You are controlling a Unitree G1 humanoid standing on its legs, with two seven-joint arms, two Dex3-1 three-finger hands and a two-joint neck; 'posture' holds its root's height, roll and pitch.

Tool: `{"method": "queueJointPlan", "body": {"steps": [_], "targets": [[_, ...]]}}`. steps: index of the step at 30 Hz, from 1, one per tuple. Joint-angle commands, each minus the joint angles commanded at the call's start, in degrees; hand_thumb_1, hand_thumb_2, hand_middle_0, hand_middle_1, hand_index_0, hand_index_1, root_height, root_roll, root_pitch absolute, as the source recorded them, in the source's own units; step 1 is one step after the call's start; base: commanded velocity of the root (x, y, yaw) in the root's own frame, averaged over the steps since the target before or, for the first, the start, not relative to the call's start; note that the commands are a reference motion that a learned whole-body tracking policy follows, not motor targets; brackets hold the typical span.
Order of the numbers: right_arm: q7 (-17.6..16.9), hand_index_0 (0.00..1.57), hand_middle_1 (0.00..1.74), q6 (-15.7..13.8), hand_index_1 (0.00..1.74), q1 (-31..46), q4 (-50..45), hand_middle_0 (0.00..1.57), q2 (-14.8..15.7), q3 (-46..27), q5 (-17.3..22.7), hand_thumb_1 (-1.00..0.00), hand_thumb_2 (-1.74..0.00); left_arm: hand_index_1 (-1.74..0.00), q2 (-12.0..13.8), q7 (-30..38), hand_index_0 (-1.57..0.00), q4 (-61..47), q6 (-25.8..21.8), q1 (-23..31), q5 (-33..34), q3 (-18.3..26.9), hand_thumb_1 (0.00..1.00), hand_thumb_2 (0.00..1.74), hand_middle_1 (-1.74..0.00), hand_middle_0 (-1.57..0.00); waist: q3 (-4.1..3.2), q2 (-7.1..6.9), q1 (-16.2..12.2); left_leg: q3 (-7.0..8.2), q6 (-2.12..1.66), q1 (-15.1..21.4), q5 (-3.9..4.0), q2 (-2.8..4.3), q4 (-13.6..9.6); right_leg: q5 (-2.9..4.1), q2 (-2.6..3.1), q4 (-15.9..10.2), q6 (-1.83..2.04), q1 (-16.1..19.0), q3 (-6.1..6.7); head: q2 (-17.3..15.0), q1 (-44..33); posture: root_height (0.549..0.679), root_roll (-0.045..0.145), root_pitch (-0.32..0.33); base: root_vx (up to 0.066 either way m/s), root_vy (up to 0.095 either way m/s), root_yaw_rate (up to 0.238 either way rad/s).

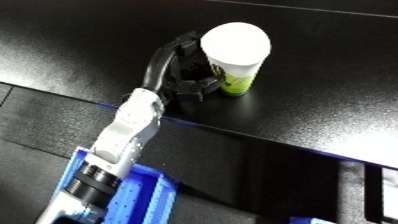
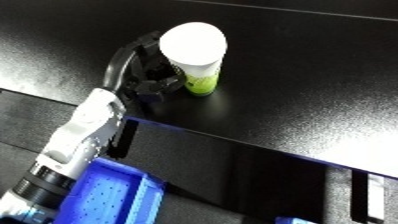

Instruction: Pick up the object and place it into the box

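A white cup [image 1: 235, 47] with a green lower band stands upright on the black table [image 1: 329, 95], seen from above. My left hand [image 1: 184, 75] reaches in from the lower left and sits against the cup's left side. Its fingers curl round the far side and its thumb [image 2: 160, 85] hooks in near the green base. The cup's base still rests on the table. The blue bin [image 2: 120, 195] lies below the table's near edge at the lower left, partly under my white forearm [image 1: 129, 130]. My right hand does not show.
The table's near edge [image 1: 266, 142] runs diagonally from the left down to the right, with dark floor below it. A small blue corner [image 1: 311, 220] shows at the bottom edge.
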Motion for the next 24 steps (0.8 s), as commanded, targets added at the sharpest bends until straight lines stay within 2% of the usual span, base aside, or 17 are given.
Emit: {"method": "queueJointPlan", "body": {"steps": [5, 11, 19, 24], "targets": [[-0.1, 0.00, 0.00, -0.5, 0.00, 0.8, -0.4, 0.00, -0.1, -0.2, 0.3, 0.00, 0.00, -1.74, 1.3, -0.6, -1.57, -4.6, -2.0, 1.5, -1.6, 2.5, 1.00, 1.74, -1.74, -1.57, -0.12, 0.56, 0.7, -0.42, -0.26, 0.4, 0.29, -0.41, -0.7, -0.37, -0.31, 0.0, -0.28, 0.5, -0.26, 1.1, 1.2, 0.603, 0.035, -0.056, -0.022, -0.002, 0.091], [-0.5, 0.00, 0.00, -1.4, 0.00, 2.4, -0.9, 0.00, -0.5, -1.2, 0.9, 0.00, 0.00, -1.74, 3.9, 1.0, -1.57, -13.6, -3.8, 5.0, -2.7, 7.5, 1.00, 1.74, -1.74, -1.57, -0.11, 1.38, 2.1, -0.96, -0.64, 0.8, 0.99, -1.09, -1.9, -0.76, -0.77, -0.2, -0.83, 1.1, -0.58, 2.6, 3.6, 0.605, 0.044, -0.056, -0.036, 0.001, 0.117], [-0.3, 0.00, 0.00, -3.1, 0.00, 4.6, -0.5, 0.00, -0.8, -3.0, 1.9, 0.00, 0.00, -1.74, 7.9, 5.3, -1.57, -22.1, -6.3, 11.2, 0.4, 16.3, 1.00, 1.74, -1.74, -1.57, -0.25, 2.39, 4.1, -1.88, -1.09, 1.2, 1.89, -2.00, -3.0, -1.49, -1.15, 0.0, -1.70, 1.8, -1.01, 3.5, 4.7, 0.606, 0.055, -0.058, -0.030, -0.008, 0.121], [-0.5, 0.00, 0.00, -4.2, 0.00, 6.1, -0.5, 0.00, -0.7, -4.4, 2.6, 0.00, 0.00, -1.74, 10.6, 9.7, -1.57, -24.2, -8.5, 16.9, 2.0, 23.0, 1.00, 1.74, -1.74, -1.57, -0.03, 2.94, 5.4, -2.36, -1.30, 1.1, 2.25, -2.54, -2.9, -2.20, -1.26, 0.4, -2.31, 2.1, -1.23, 3.2, 2.6, 0.606, 0.063, -0.058, -0.030, -0.009, 0.101]]}}
